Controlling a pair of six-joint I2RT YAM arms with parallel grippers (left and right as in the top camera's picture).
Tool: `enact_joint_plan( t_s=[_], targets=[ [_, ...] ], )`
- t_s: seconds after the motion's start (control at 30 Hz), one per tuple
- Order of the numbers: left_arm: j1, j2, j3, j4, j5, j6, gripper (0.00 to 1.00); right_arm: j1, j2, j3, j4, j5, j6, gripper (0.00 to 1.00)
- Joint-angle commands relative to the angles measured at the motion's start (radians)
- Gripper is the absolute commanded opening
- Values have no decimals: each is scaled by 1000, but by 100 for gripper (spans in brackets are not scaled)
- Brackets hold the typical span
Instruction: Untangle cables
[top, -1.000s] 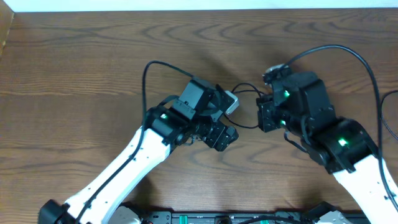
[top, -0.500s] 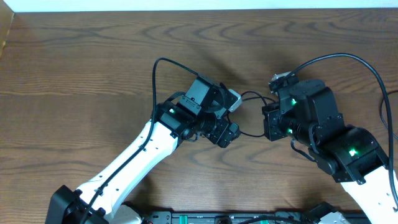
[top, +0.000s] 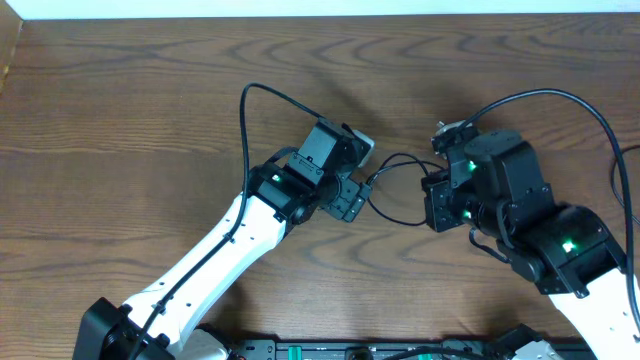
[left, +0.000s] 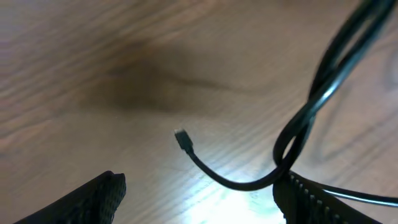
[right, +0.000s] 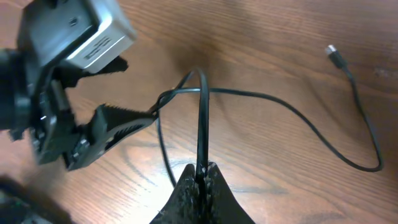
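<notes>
Your left gripper (top: 352, 197) has drawn back from the right one, jaws released and wide, holding nothing; right gripper (right: 202, 169) is clenched on the black cable (right: 202, 124), stretched left-to-right between them over the brown wood table (top: 150, 100); one plug (left: 181, 137) lies loose, pointing up-left.

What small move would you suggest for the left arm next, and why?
Probably shift the open left gripper sideways until the twist in the black cable sits between its fingers: the right gripper pinches that cable, and the twist lies beside one finger.
</notes>
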Motion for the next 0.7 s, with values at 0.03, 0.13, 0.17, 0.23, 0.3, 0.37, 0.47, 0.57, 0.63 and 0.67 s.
enact_joint_plan(
  t_s=[0.03,0.13,0.17,0.23,0.3,0.37,0.47,0.57,0.63,0.67],
  targets=[
    [3,2,6,9,-58,8,81,0,-47,20,1,-45,11,1],
    [3,2,6,21,-57,8,81,0,-70,20,-3,-44,8,1],
    [3,2,6,29,-53,7,81,0,-74,20,-6,-44,8,1],
    [3,2,6,50,-26,4,81,0,-75,20,-16,-44,8,1],
    [3,2,6,75,36,5,81,0,-70,20,-35,-44,8,1],
    [3,2,6,100,112,5,78,0,-63,20,-54,-44,4,1],
    [3,2,6,140,228,6,75,0,-51,20,-85,-44,4,1],
    [3,2,6,166,272,6,75,0,-49,20,-97,-45,5,1],
    [3,2,6,174,278,5,75,0,-50,20,-97,-53,5,1],
    [3,2,6,177,277,5,75,0,-50,20,-97,-60,5,1]
  ],
)
